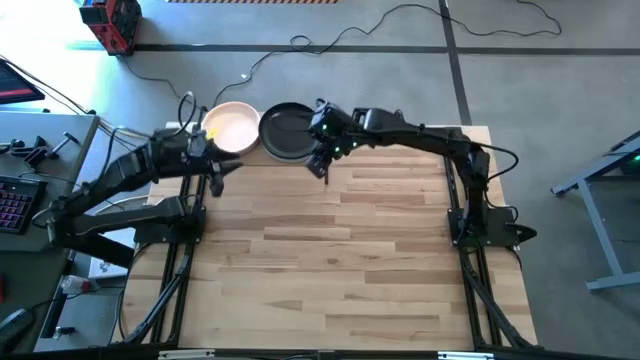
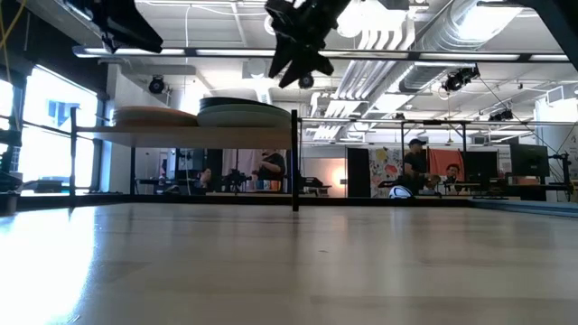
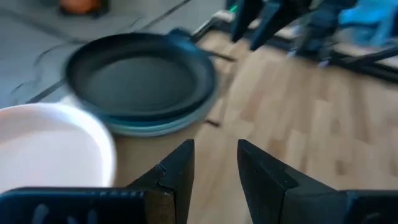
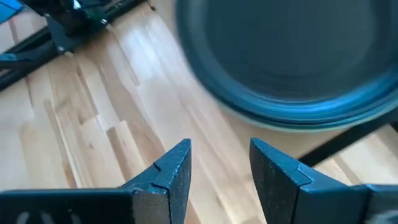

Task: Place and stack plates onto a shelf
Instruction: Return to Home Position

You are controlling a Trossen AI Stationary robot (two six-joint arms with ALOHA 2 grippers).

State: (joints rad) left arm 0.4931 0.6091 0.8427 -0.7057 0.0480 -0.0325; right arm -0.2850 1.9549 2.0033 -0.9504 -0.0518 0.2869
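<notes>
Wooden tabletop [image 1: 330, 260]; shelf [image 2: 181, 134]; ducted ceiling [image 2: 406, 45] overhead

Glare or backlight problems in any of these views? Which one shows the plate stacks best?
Low view: window light glares off the table at the picture's left; the right arm is a backlit silhouette; the plates on the shelf show edge-on only. High view: even light, black top plate and pale top plate both plain. Best one.
</notes>
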